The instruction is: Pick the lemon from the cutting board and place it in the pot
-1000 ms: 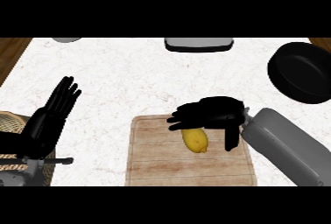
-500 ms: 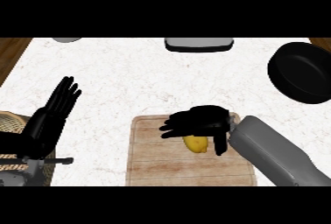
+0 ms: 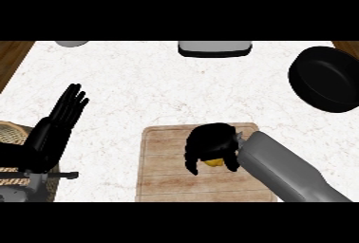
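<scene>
A yellow lemon point(image 3: 213, 162) lies on the wooden cutting board point(image 3: 165, 163) at the counter's front middle. My right hand point(image 3: 210, 142) covers it from above, its fingers curled down round the fruit, so only a small yellow patch shows beneath the palm. The black pot point(image 3: 327, 78) stands at the far right of the counter, well away from the board. At the left edge my left hand point(image 3: 67, 109) rests open with its fingers up.
A grey object with a black base sits at the counter's back middle and a pale round object point(image 3: 72, 43) at the back left. A wicker basket point(image 3: 13, 130) shows at the left edge. White marble counter lies between board and pot.
My right hand has moved left and down over the lemon and its fingers have closed round it, hiding most of the fruit. The left hand has stayed still.
</scene>
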`<state>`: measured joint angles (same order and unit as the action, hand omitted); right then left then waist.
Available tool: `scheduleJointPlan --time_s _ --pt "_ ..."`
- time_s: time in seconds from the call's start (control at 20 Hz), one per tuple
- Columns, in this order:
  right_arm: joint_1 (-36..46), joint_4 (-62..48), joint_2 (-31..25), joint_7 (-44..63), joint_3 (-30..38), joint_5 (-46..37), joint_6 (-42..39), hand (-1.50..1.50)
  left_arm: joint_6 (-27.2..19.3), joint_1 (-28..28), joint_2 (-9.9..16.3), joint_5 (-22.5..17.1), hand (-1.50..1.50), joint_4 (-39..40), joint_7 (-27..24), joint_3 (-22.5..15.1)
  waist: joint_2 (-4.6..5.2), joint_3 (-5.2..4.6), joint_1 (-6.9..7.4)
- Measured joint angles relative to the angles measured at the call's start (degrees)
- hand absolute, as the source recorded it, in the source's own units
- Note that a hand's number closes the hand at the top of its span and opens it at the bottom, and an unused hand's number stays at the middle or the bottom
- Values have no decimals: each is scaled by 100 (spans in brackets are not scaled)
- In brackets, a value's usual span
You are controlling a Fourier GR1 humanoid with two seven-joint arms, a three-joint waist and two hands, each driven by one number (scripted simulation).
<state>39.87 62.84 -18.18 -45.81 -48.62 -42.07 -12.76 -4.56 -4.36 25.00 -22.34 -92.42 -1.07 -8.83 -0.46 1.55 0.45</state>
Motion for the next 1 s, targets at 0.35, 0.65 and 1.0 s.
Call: scheduleJointPlan --time_s 0.35,0.65,1.0 --pt "-166 119 106 -146 53 -260 270 150 -22 31 42 -30 0 -13 2 -12 -24 -19 -39" --pt "-548 682 -66 314 438 -349 616 150 -13 213 73 -87 0 -100 1 87 -65 -23 -196" --pt "-1820 2020 -661 1473 786 -447 964 150 3 745 140 -215 0 -349 -5 377 -191 -37 -647"
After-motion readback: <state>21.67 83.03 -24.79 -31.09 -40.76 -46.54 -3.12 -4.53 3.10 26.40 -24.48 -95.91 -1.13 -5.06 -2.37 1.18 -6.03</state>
